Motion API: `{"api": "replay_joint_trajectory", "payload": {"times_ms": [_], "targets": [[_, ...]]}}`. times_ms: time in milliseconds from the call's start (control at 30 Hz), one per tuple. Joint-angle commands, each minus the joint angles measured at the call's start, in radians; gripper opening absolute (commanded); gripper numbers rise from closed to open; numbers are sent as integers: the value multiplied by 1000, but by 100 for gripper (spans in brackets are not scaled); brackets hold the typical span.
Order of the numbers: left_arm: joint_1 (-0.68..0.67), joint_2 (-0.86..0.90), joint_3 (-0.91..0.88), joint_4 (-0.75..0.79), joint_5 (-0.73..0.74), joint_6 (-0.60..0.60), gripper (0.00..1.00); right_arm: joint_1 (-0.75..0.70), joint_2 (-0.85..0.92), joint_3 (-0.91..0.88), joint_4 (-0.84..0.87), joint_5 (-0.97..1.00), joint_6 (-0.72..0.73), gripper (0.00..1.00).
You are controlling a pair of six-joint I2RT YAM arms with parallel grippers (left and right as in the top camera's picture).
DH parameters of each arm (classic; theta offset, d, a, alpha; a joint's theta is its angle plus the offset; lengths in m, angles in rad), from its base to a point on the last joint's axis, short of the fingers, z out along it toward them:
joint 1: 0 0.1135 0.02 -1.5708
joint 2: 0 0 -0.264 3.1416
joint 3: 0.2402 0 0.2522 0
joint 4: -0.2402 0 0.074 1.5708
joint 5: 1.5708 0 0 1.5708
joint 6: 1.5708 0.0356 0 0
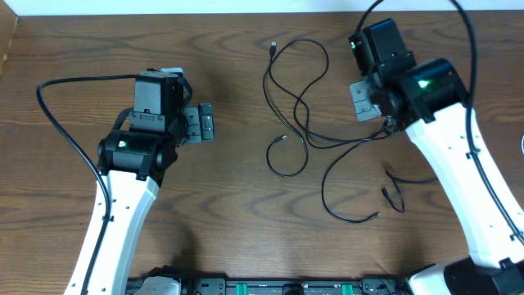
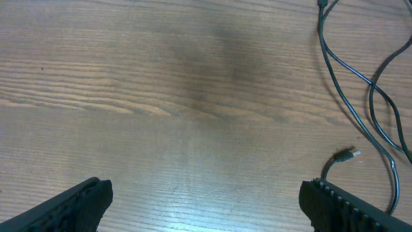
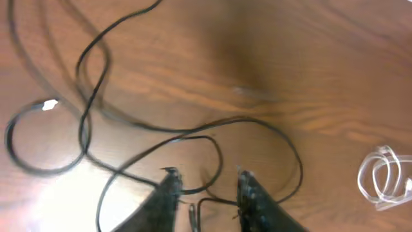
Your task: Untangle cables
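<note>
Several thin black cables [image 1: 296, 106] lie looped over each other on the wooden table, with small plugs at their ends [image 1: 273, 43]. My right gripper [image 1: 383, 123] is well above their right end. In the right wrist view its fingers [image 3: 207, 182] are apart and are above a black cable loop [image 3: 193, 138] without clamping it. A white coiled cable [image 3: 386, 177] lies to the right. My left gripper [image 1: 205, 123] is open wide and empty over bare wood [image 2: 206, 200], left of the cables. A black cable with a plug [image 2: 353, 153] shows at the right of the left wrist view.
A short separate black cable [image 1: 395, 195] lies at the lower right, under my right arm. One cable's end reaches toward the front [image 1: 377, 215]. A bit of white shows at the table's right edge [image 1: 521, 146].
</note>
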Motion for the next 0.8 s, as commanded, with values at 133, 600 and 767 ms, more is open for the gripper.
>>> {"api": "replay_joint_trajectory", "payload": {"times_ms": [133,600,767], "targets": [[3,4,12,-3,-2,16,97,-5,112,11,-2,-166,-188,77],[3,4,12,-3,-3,16,97,-1,307,11,-150,-362,-441,99],[3,4,12,-3,-2,16,97,-1,358,9,-183,-441,-533,99]]}}
